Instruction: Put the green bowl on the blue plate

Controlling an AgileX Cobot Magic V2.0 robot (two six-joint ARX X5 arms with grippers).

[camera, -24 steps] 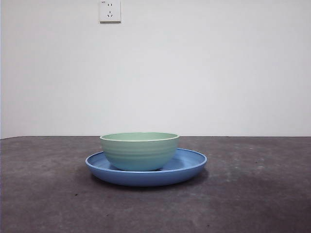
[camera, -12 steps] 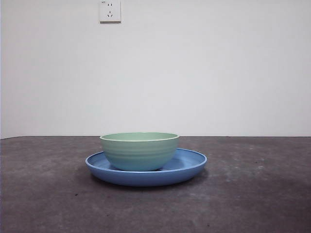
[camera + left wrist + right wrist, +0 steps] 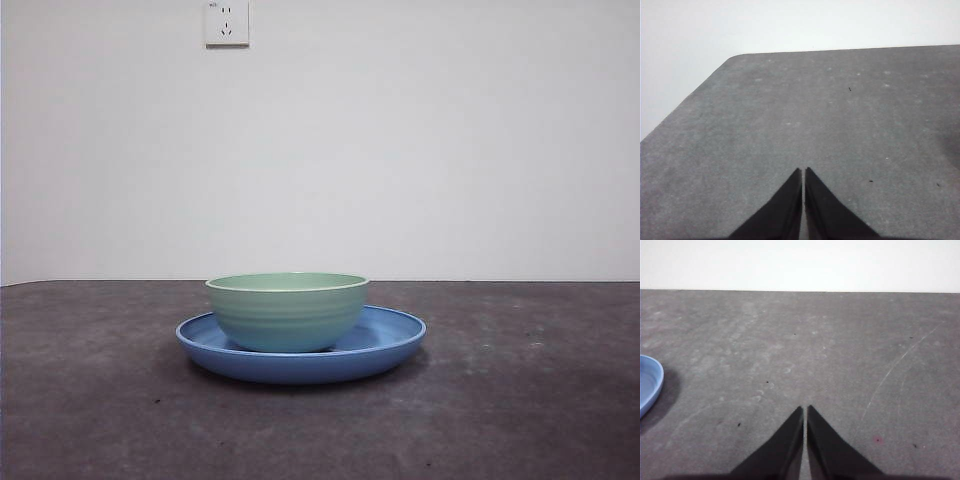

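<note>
The pale green bowl (image 3: pixel 287 311) stands upright inside the blue plate (image 3: pixel 395 340) at the middle of the dark table in the front view. An edge of the blue plate (image 3: pixel 649 382) also shows at the side of the right wrist view. My right gripper (image 3: pixel 804 409) is shut over bare table, apart from the plate, with nothing in it. Shut and holding nothing as well, my left gripper (image 3: pixel 803 170) hangs over bare table near a rounded table corner. Neither arm shows in the front view.
A white wall with a power socket (image 3: pixel 227 22) rises behind the table. The rounded table corner (image 3: pixel 735 56) and the table's edge lie ahead of the left gripper. Faint scratches mark the table (image 3: pixel 900 365) by the right gripper.
</note>
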